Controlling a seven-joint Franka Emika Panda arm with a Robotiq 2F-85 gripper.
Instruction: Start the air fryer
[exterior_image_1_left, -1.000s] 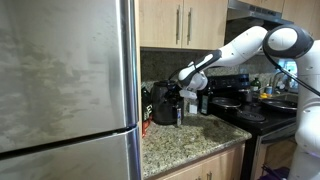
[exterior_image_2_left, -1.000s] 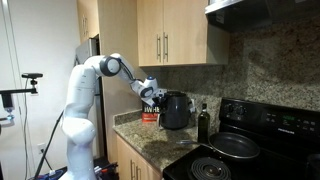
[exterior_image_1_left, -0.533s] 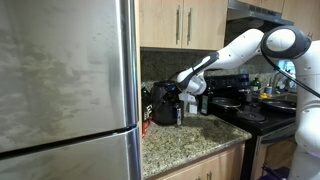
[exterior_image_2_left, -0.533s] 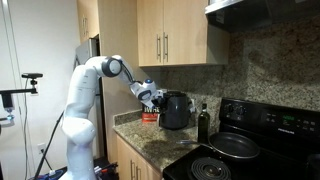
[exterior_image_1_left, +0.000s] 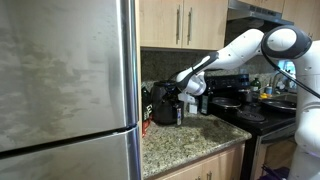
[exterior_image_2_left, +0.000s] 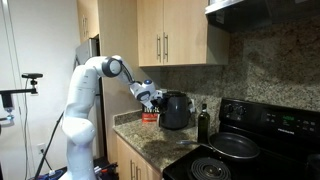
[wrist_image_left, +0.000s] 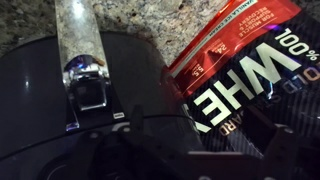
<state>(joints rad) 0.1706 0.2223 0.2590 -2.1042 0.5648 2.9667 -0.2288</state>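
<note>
The jaws are held close in front of the air fryer (exterior_image_2_left: 176, 110), with a red whey protein bag (wrist_image_left: 240, 60) set beside it. They are fully open.

The dark, round-topped air fryer (exterior_image_2_left: 177, 111) stands upright on the speckled countertop (exterior_image_2_left: 150, 139), its drawer closed.

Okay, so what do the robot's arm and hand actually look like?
The arm is glossy white, built from fat rounded tube-like links with darker bands at the joints. The hand at its tip is black and blocky. Any markings are too small to read in these views.
</note>
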